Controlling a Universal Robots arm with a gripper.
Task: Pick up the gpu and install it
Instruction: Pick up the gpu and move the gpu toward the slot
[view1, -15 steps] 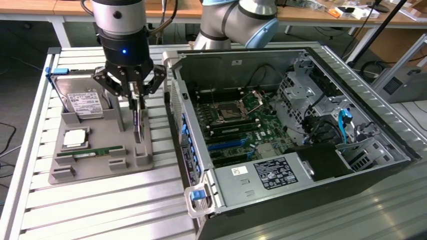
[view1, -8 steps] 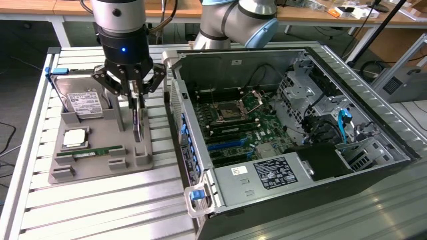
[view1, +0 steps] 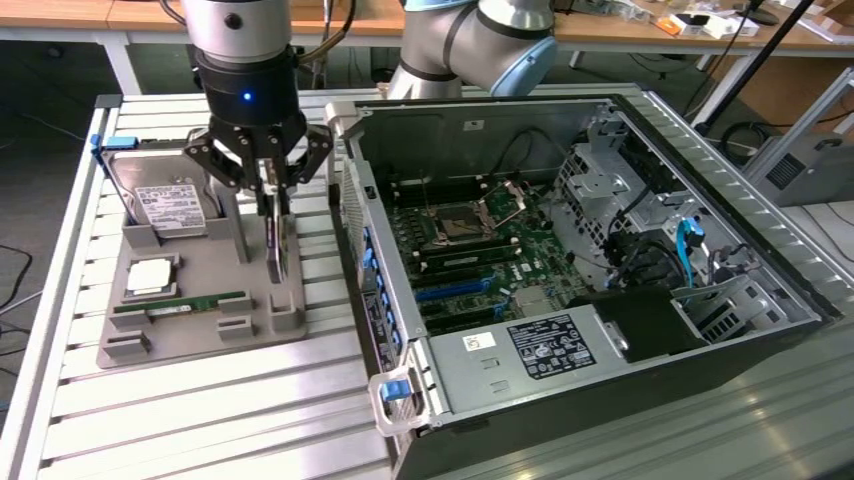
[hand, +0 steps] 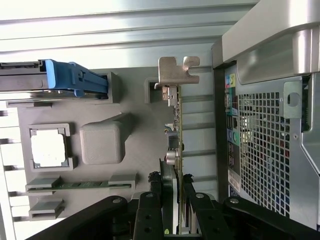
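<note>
The gpu (view1: 276, 250) is a thin dark card hanging on edge, and my gripper (view1: 271, 190) is shut on its top. It stands upright over the right side of the grey fixture (view1: 200, 340); whether its lower edge touches the fixture I cannot tell. In the wrist view the gpu (hand: 176, 135) runs edge-on away from my gripper (hand: 175, 205), ending in its silvery bracket (hand: 177, 70). Black fingers (hand: 150, 212) press on both of its faces. The open computer case (view1: 441, 130) lies to the exterior view's right, with the motherboard (view1: 474, 250) exposed.
On the fixture (hand: 135, 150) rest a hard drive (view1: 167, 205) with a blue caddy (hand: 70, 80), a processor chip (view1: 150, 277), and a green memory stick (view1: 180, 303). The perforated case wall (hand: 270, 130) stands close beside the card. A slatted table (view1: 200, 420) carries everything.
</note>
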